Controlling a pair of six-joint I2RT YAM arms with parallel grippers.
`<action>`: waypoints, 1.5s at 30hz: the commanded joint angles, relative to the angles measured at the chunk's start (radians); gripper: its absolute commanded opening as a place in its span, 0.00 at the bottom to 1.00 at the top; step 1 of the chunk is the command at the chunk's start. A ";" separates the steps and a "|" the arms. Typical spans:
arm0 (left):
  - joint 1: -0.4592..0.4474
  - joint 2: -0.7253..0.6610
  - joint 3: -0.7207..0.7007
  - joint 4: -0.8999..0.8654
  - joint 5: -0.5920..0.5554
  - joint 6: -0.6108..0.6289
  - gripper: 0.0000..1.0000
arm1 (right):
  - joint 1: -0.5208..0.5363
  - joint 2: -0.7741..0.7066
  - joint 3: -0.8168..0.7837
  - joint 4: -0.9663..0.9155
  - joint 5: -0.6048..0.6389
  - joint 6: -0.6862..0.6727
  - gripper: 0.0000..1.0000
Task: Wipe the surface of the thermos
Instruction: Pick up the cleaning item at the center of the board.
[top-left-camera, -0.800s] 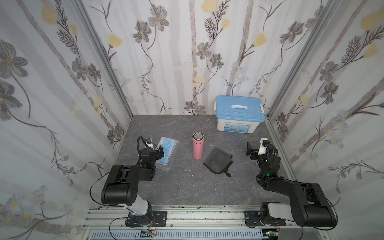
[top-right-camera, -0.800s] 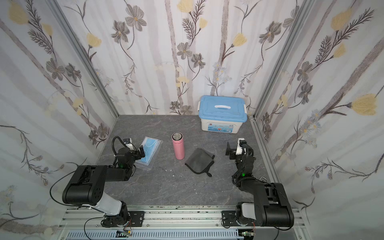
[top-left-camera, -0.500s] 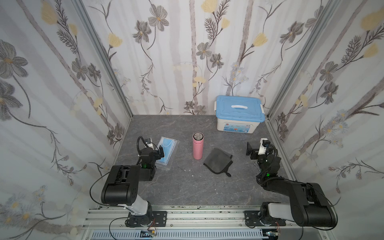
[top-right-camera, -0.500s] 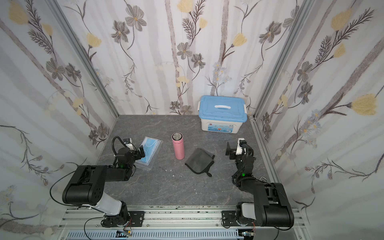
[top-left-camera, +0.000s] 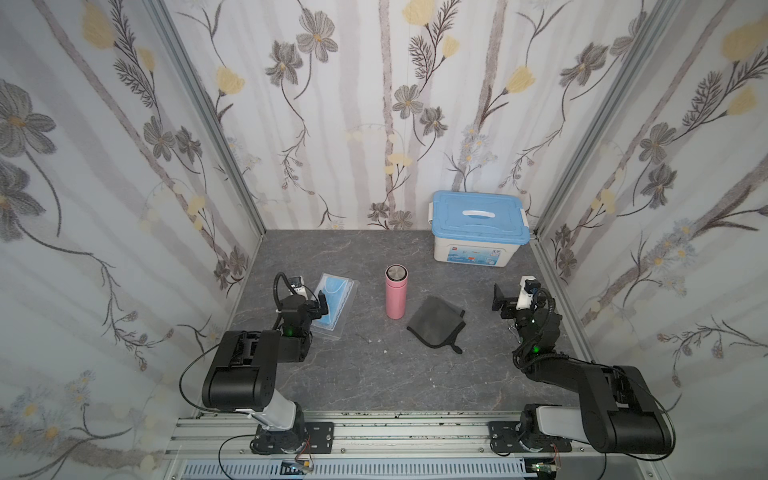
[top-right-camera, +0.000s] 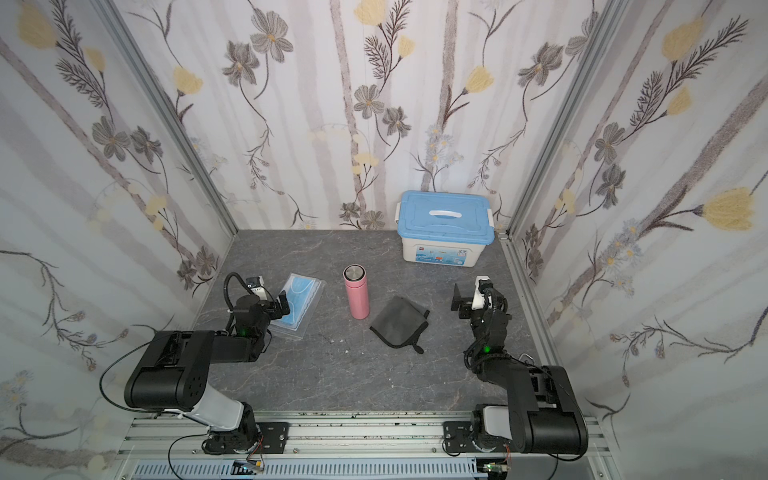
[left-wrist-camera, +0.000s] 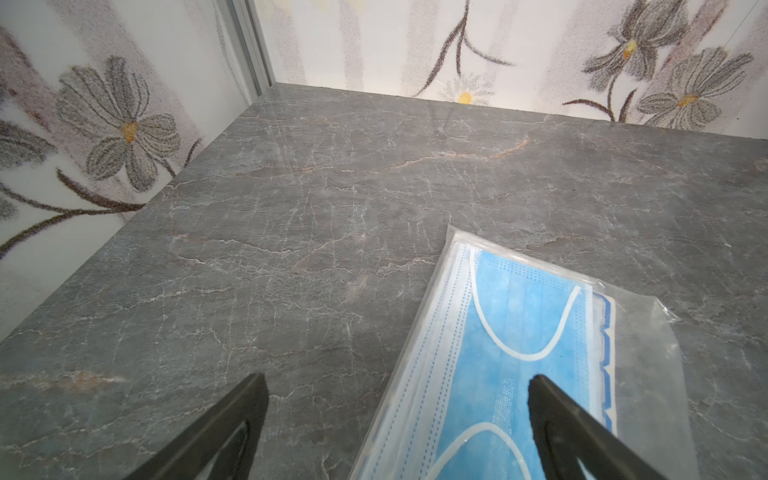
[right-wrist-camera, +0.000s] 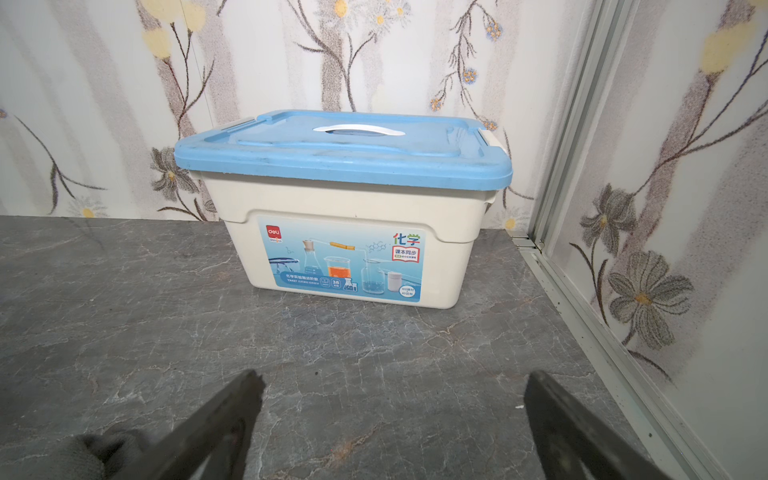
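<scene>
While both arms sit low at the near corners, your left gripper (top-left-camera: 311, 300) and right gripper (top-left-camera: 509, 296) have their fingers (left-wrist-camera: 232, 424) spread apart and empty. You find the thermos (top-left-camera: 395, 292) upright mid-counter (top-left-camera: 374, 374), with a dark folded cloth (top-left-camera: 435, 322) just beside it at its 4 o'clock. A bagged blue mask (top-left-camera: 334, 302) lies at its 9 o'clock under the left fingers, and a blue-lidded box (top-left-camera: 478, 226) stands at its 1 o'clock.

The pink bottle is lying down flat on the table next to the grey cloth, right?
Not quite. The pink bottle is standing upright, silver cap on top, as both top views show. It is next to the grey cloth on the table.
</scene>
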 joint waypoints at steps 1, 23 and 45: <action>0.001 -0.069 0.003 -0.014 -0.038 -0.014 1.00 | -0.002 -0.029 0.047 -0.042 -0.005 -0.012 1.00; -0.063 -0.585 0.535 -0.909 0.012 -0.186 1.00 | 0.111 -0.438 0.241 -0.793 0.041 0.137 1.00; -0.438 -0.127 1.321 -1.653 0.273 0.102 1.00 | 0.420 -0.126 0.560 -1.151 0.101 0.262 1.00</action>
